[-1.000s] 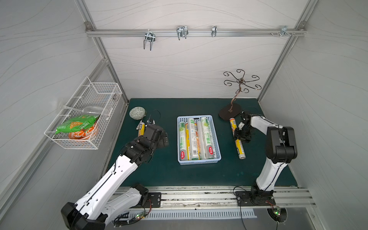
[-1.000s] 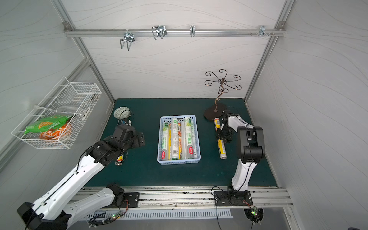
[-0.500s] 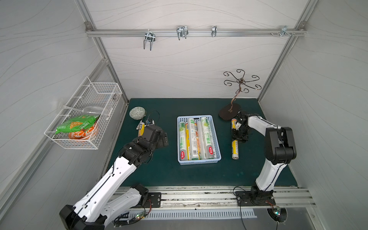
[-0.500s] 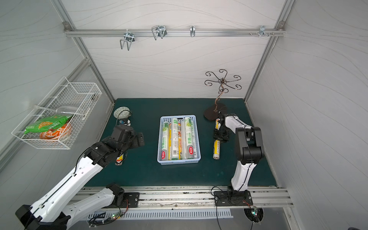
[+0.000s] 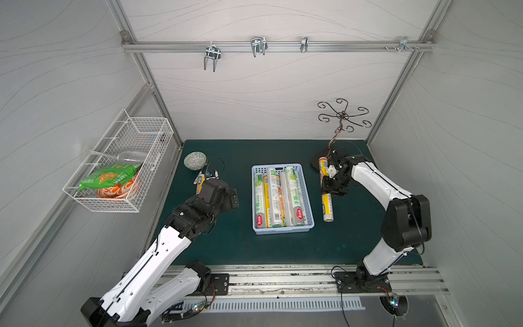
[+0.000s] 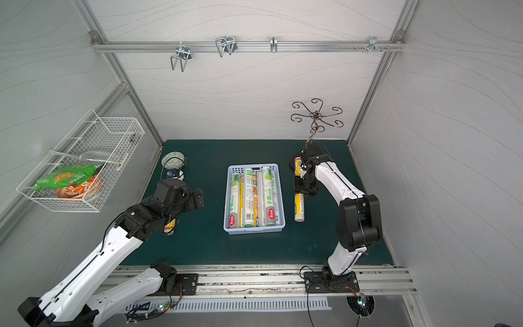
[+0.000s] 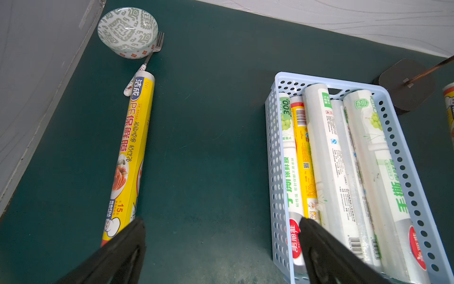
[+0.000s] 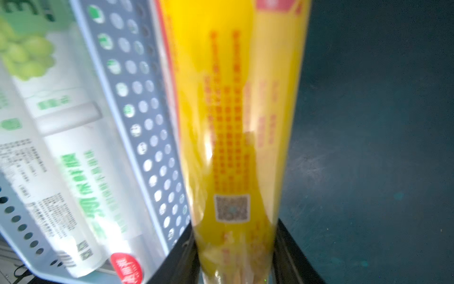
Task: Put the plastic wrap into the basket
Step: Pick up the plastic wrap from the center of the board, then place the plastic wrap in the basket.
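Note:
The light blue basket (image 5: 278,166) sits mid-mat and holds several plastic wrap rolls (image 5: 273,195), white-green and yellow. My right gripper (image 5: 329,185) is shut on a yellow roll (image 5: 327,205) near its middle; the roll runs alongside the basket's right wall. The right wrist view shows that roll (image 8: 233,110) between the fingers of my right gripper (image 8: 233,248), next to the basket (image 8: 137,103). My left gripper (image 7: 221,223) stands open over bare mat between the basket (image 7: 272,147) and another yellow roll (image 7: 132,147) by the left wall.
A patterned bowl (image 5: 194,160) and a fork (image 7: 152,51) lie at the back left. A curly metal hook stand (image 5: 343,116) rises at the back right behind the right gripper. A white wire basket (image 5: 141,133) with a green bag hangs on the left wall.
My right gripper has closed on the yellow roll and carried it left toward the basket, straightening it parallel to the basket's side. The left arm has hardly moved.

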`<move>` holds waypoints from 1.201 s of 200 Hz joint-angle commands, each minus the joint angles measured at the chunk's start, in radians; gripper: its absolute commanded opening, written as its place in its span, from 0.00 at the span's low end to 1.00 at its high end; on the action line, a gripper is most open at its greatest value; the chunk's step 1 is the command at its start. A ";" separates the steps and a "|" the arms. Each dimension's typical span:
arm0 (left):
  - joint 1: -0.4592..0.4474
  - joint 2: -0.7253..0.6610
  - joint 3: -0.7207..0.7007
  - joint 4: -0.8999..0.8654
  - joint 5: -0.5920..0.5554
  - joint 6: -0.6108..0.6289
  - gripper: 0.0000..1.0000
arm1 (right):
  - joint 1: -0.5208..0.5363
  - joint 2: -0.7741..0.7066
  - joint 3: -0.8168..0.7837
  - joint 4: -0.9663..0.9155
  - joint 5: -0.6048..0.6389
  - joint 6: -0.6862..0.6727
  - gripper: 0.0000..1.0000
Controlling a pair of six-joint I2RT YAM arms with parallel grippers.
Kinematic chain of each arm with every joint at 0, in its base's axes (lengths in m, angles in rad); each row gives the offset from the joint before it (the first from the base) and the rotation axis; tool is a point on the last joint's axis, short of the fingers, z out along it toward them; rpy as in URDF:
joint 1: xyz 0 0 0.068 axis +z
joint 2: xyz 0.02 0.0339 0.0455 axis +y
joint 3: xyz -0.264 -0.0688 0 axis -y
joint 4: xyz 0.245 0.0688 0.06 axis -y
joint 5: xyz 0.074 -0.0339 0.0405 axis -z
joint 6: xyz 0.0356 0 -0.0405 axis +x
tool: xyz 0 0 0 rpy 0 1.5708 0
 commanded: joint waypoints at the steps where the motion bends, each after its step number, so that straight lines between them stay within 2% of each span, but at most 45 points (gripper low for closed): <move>1: 0.004 -0.016 0.026 0.017 0.003 -0.007 0.99 | 0.042 -0.052 0.055 -0.079 -0.013 0.044 0.29; 48: 0.004 -0.030 0.028 0.011 0.005 -0.012 1.00 | 0.140 -0.078 0.140 -0.089 -0.029 0.148 0.27; 115: 0.004 -0.038 0.027 0.004 0.001 -0.012 0.99 | 0.266 -0.018 0.214 -0.057 -0.025 0.275 0.27; 240: 0.004 -0.025 0.008 0.013 0.004 -0.015 0.99 | 0.434 0.150 0.224 0.044 0.001 0.356 0.27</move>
